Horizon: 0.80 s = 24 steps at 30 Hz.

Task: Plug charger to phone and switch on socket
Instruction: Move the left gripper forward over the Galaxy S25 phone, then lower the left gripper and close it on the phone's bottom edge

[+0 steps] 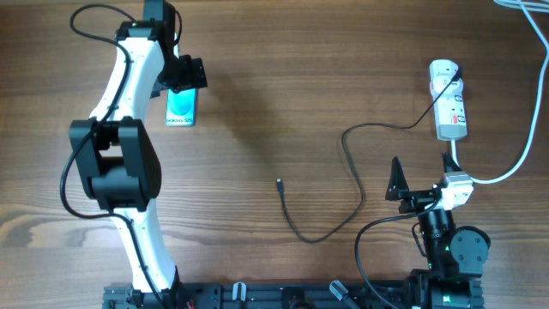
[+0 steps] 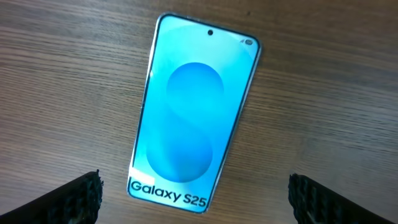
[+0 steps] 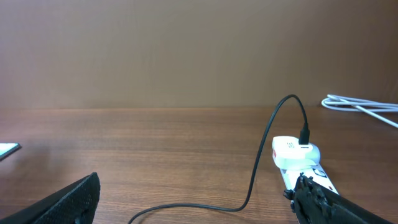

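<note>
The phone [image 1: 182, 106] lies flat at the far left of the table, its light blue screen up with "Galaxy S25" at the bottom; it fills the left wrist view [image 2: 189, 115]. My left gripper [image 1: 178, 75] hovers over it, open and empty, a fingertip on each side [image 2: 196, 198]. The black charger cable [image 1: 350, 172] runs from the white socket strip [image 1: 449, 100] in a loop to its plug tip [image 1: 280, 183] mid-table. My right gripper [image 1: 396, 180] is open and empty near the front right; its view shows the socket [image 3: 297, 157] and cable [image 3: 261, 168].
A thick white cord [image 1: 527, 129] runs from the socket strip round the right edge of the table and off the far right corner; it shows far right in the right wrist view [image 3: 360, 106]. The table is bare wood between phone and cable.
</note>
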Each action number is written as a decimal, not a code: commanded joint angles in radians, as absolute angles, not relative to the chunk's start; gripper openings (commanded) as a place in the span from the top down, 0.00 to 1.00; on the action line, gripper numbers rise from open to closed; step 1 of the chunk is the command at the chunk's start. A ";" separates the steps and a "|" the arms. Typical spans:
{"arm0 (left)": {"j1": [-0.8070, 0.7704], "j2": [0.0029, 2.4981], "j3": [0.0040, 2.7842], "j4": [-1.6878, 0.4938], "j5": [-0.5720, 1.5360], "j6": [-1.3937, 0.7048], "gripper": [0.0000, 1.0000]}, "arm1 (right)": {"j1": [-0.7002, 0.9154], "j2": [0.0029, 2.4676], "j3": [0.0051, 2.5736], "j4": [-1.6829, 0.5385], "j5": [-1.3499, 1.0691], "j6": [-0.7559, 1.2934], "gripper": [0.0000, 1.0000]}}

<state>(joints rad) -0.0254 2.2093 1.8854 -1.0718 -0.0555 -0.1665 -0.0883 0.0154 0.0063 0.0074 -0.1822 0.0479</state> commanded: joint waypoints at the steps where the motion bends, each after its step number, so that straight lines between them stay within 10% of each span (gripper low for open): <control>1: -0.026 2.245 1.897 -1.068 -0.070 -0.164 0.00 | -0.084 0.007 0.005 0.013 -0.177 0.055 0.00; 24: -0.025 2.273 1.750 -0.917 -0.073 -0.161 0.00 | -0.084 0.007 0.005 0.013 -0.177 0.055 0.00</control>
